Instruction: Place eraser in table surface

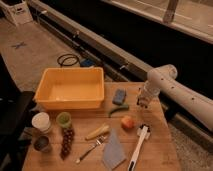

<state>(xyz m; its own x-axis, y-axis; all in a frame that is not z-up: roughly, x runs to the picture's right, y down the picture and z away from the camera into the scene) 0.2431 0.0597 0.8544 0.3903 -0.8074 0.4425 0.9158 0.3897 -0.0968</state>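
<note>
My gripper hangs at the end of the white arm. It is low over the far right part of the light-brown wooden table surface, just right of the blue pad. I cannot make out the dark striped eraser anywhere. It may be hidden at the gripper, but I cannot tell.
A yellow bin stands at the far left. A green pepper, orange fruit, white-handled brush, yellow item, fork, grey cloth, grapes and cups lie toward the front.
</note>
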